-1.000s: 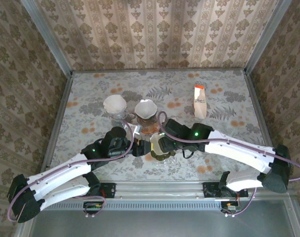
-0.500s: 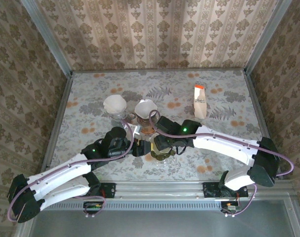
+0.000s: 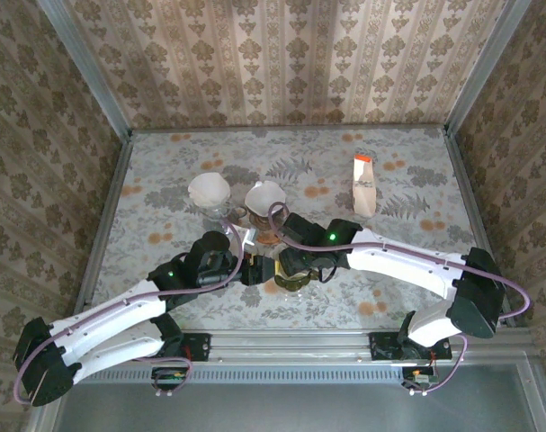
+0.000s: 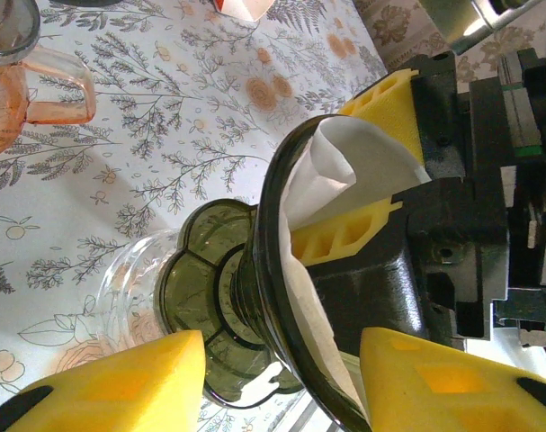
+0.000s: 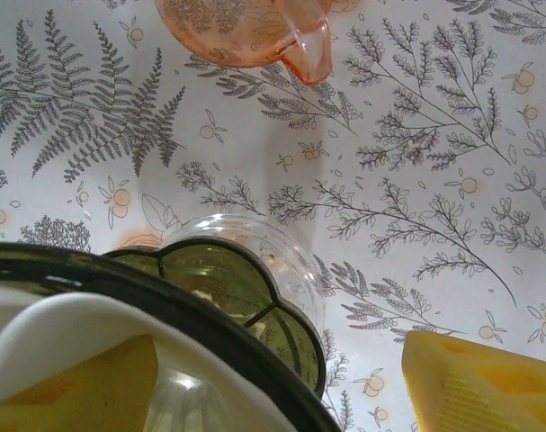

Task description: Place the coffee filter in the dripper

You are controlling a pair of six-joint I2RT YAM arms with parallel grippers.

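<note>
Seating the filter [image 4: 344,162]: right fingers [image 5: 479,387], spread wide and holding nothing, press it into the dripper [image 4: 214,297], which the half-closed left fingers [image 4: 120,382] grip; next, lift clear gently.

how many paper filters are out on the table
3. A left filter stands beside the pink dripper, a middle filter sits in it, and a near filter lies in the green dripper. The white packet may hide more.

We count three white coffee filters [image 3: 208,189], one green dripper [image 4: 205,306], one pink dripper [image 5: 246,27], and one white packet [image 3: 364,184] near the tabletop's [image 3: 416,261] far right corner.
</note>
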